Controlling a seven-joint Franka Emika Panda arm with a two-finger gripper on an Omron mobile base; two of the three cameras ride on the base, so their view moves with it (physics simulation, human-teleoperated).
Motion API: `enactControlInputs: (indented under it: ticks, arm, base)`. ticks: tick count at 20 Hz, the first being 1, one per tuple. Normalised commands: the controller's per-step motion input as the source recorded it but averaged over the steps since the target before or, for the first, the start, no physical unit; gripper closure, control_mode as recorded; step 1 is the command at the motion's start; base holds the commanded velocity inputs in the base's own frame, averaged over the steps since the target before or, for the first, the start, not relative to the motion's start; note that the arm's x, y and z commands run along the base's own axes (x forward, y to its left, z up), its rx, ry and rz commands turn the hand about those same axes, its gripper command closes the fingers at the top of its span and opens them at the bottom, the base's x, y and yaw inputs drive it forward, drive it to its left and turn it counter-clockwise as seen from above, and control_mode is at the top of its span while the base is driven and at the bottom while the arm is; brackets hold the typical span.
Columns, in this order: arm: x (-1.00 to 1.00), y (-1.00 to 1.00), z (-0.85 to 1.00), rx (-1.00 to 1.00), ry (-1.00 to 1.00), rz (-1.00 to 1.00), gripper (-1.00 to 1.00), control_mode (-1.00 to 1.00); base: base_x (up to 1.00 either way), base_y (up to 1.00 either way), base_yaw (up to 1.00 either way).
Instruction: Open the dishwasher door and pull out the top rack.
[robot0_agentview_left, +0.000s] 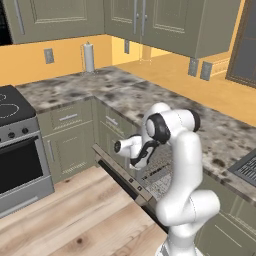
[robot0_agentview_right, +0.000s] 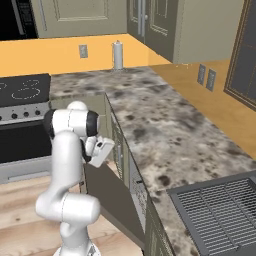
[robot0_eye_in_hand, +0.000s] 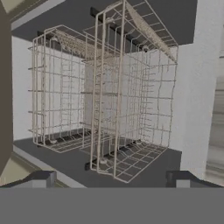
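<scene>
The dishwasher door (robot0_agentview_left: 121, 173) hangs open below the counter, its grey-tan edge strip with small buttons facing the floor side; its dark grey face (robot0_agentview_right: 107, 197) shows in the right base view. My gripper (robot0_agentview_left: 145, 156) reaches over the door toward the cavity. In the hand view my gripper (robot0_eye_in_hand: 111, 179) is open, fingertips (robot0_eye_in_hand: 43, 178) wide apart with nothing between them. That view is rolled, with the counter side to the right. The top rack (robot0_eye_in_hand: 135, 100), a light-grey wire basket, stands ahead of the fingers, its front frame nearer than the lower rack (robot0_eye_in_hand: 57, 87). Wire grid (robot0_agentview_left: 161, 172) shows behind my forearm.
A black-glass stove (robot0_agentview_left: 17, 160) stands to the left along the wall. The mottled stone counter (robot0_agentview_left: 125, 95) runs around the corner, with a paper towel roll (robot0_agentview_left: 88, 57) at the back. A dark ridged tray (robot0_agentview_right: 220, 210) lies at near right. Wooden floor (robot0_agentview_left: 75, 215) lies open below the door.
</scene>
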Motion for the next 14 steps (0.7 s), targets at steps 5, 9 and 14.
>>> enactControlInputs:
  ticks: [5,9,14]
  arm:
    - [0.2,-0.11,-0.18,-0.05,-0.01,0.0,-1.0,-1.0]
    - [0.15,-0.12,-0.14,-0.05,-0.02,0.0,-1.0,-1.0]
    - [0.24,-0.17,-0.24,-0.04,0.0,0.0,-1.0,-1.0]
  base:
    - [0.0,0.0,0.0]
    - [0.0,0.0,0.0]
    - [0.0,0.0,0.0]
